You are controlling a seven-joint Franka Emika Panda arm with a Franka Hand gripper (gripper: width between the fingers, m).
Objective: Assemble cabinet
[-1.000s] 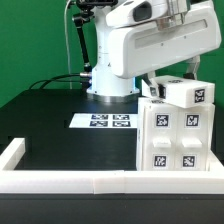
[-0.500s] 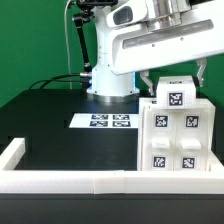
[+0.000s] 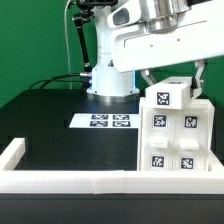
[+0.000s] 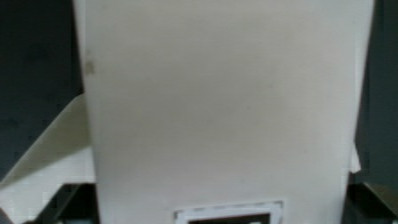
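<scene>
Since the earlier frames, the small block (image 3: 170,97) on top of the cabinet (image 3: 176,130) has turned and shifted toward the exterior view's left, and it now sits above the cabinet's upper left part with its tag facing the camera. The gripper (image 3: 172,75) has swung with it and now hangs straight over the cabinet. One dark finger (image 3: 149,80) comes down on the block's left, another (image 3: 201,72) on its right, so the jaws straddle the block; whether the pads press on it or stand a little off it, I cannot tell from here.

As for the cabinet, it stands upright against the white border frame (image 3: 60,179), at the frame's right end in the exterior view, showing four tags on its front face. Right at the cabinet's left edge in the exterior view lies the marker board (image 3: 101,122), flat on the black table (image 3: 50,135), just in front of the arm's base (image 3: 110,80).

From the wrist view a broad white panel (image 4: 214,100) fills nearly everything, with the edge of a tag (image 4: 228,213) showing on it and dark table on either side. A finger pad is too blurred there to make out.
</scene>
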